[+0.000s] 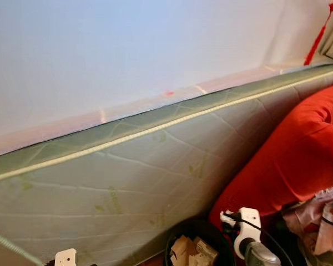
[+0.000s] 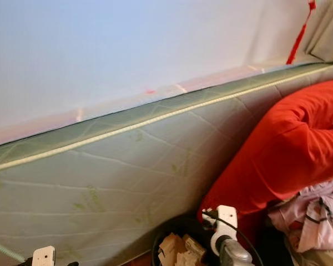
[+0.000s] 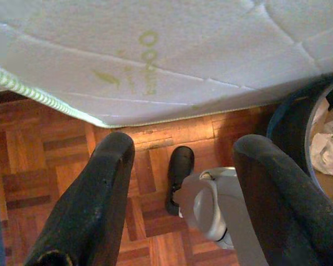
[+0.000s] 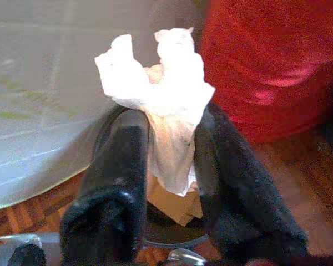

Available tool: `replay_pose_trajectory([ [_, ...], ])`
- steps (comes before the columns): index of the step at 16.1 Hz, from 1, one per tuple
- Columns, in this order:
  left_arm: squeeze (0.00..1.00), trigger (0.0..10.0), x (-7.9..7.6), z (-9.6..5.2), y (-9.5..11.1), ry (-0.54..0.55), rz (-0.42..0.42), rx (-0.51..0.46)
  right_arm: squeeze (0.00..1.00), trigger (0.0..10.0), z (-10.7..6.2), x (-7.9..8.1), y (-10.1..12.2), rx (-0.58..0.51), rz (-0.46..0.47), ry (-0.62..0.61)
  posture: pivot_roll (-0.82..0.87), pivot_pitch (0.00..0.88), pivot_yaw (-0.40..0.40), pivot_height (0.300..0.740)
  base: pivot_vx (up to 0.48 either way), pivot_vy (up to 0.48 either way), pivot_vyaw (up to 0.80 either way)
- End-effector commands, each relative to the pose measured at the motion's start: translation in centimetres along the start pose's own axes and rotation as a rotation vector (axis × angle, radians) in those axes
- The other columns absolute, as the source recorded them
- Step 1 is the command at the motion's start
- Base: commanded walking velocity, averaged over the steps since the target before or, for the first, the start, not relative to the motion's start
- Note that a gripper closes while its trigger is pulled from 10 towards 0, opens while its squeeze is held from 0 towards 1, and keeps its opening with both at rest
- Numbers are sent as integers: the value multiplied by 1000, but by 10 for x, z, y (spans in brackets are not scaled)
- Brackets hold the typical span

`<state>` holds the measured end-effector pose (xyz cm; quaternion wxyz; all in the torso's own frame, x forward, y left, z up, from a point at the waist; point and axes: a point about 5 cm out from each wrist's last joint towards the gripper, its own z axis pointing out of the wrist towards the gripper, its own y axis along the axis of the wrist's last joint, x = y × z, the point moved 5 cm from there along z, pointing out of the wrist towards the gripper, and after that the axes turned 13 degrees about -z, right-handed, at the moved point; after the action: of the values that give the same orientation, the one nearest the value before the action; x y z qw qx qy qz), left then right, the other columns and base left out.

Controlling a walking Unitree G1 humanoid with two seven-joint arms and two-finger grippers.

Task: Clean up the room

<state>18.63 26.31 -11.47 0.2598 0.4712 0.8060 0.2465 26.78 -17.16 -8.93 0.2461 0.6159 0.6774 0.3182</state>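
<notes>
My right gripper [image 4: 172,130] is shut on a crumpled white tissue [image 4: 155,77], which sticks out past the fingertips. It hangs over a black bin [image 4: 175,239] with brown cardboard scraps inside. The same bin [image 1: 204,225] stands on the floor at the foot of a mattress, with my right wrist [image 1: 247,235] just to its right. My left gripper [image 3: 186,147] is open and holds nothing. It hangs low over the parquet floor, with the bin's wall [image 3: 288,124] beside it.
A pale quilted mattress [image 1: 144,177] leans on edge against the white wall. A big red cushion [image 1: 299,149] rests against it on the right, with crumpled pink clothes [image 1: 322,219] below. A black shoe-like shape [image 3: 180,177] lies on the parquet floor [image 3: 39,160].
</notes>
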Motion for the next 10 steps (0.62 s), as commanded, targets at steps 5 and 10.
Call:
replay_pose_trajectory([
  [5, 0, 10000, -8, 3, 3, -6, -4, -7, 1000, 10000, -1, 6, -7, 27, -11, 38, 192, 0, -61, 740, 0, 0, 0],
  [10, 0, 10000, -10, 4, 7, 1, -16, -22, 1000, 10000, -5, -1, -16, 53, -29, 52, 191, 0, -71, 740, 0, 0, 0],
])
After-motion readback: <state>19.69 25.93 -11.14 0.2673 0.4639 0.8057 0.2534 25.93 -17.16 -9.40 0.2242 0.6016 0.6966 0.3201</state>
